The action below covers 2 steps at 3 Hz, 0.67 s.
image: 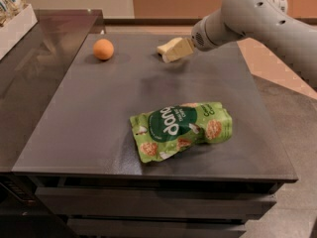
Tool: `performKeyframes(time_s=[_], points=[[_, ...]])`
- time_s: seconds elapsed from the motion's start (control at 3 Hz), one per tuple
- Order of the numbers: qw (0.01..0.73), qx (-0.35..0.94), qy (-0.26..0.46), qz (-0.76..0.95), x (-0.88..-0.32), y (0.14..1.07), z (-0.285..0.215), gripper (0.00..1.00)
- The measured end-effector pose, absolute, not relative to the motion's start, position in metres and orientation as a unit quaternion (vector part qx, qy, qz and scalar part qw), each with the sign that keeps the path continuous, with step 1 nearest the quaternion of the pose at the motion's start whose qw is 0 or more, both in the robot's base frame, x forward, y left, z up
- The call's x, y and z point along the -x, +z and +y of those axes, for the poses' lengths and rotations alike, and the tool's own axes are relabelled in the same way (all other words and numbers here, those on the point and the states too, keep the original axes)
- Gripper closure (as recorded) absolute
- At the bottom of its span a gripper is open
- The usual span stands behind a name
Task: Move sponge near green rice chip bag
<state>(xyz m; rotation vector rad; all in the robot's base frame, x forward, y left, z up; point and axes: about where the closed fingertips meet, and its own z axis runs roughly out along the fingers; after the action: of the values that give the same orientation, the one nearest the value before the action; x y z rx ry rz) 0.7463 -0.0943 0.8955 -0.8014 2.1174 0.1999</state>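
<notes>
The sponge (166,45) is a small pale yellow block lying on the dark table (99,113) at the far middle. The green rice chip bag (181,129) lies flat near the table's front, well apart from the sponge. My gripper (174,52) comes in from the right on a grey arm (247,14) and hovers above the table near the sponge, not touching it. Part of the sponge is hidden behind the gripper.
A round orange fruit (103,49) sits at the far left of the table. A white tray with packets (15,14) stands on the counter at the far left. The table's front edge (148,175) drops to drawers below.
</notes>
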Motion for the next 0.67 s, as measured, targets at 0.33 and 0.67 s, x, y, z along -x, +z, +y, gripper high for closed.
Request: performKeyframes(time_s=[0.33,0.67], points=[[0.424,0.319,0.080,0.844,-0.7477,0.8963,-0.0938,0.00],[0.414,0.320,0.079,0.848,-0.7464,0.8907,-0.0947,0.00]])
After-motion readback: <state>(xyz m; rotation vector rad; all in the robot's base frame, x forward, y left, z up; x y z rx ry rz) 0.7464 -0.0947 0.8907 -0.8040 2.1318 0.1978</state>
